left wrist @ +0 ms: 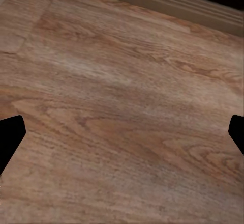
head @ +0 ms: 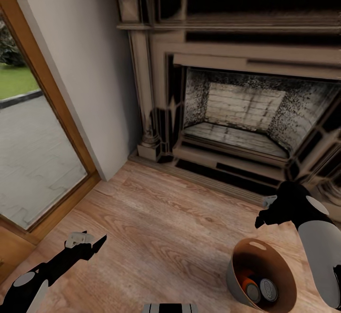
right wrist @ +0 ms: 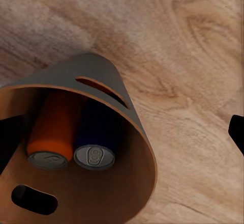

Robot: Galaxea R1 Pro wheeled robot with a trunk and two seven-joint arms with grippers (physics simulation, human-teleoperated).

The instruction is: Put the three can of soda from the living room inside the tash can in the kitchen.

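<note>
Pale wood floor (head: 166, 218) ran up to a brick fireplace (head: 241, 109), with a glazed door (head: 33, 142) set in the wall on the robot's left, so the robot was in the living room rather than the kitchen.

Down by the robot's right side stood the trash can (head: 261, 275), a small round tapered bin, grey outside and tan-brown inside. It rested on the floor, upright, its open mouth facing up; I judged it had been brought here to collect the cans before the trip to the kitchen. Two oval handle holes showed near its rim in the right wrist view, one on each side.

Inside it lay the soda cans. Counted from the right wrist view there were two: one orange can (right wrist: 53, 132) and one dark blue can (right wrist: 96, 142), side by side and touching, silver tops toward the mouth. The head view showed an orange can (head: 250, 287) and a darker one (head: 268, 289), with a little more orange behind them in shadow. Whether that was a third can I could not tell.

The right gripper (head: 265, 213) hovered above and just beyond the bin's rim, apart from it, holding nothing; its fingers stood spread wide. The left gripper (head: 92, 243) hung over bare floor well away from the bin, its fingers likewise parted and empty, apparently idle.
</note>
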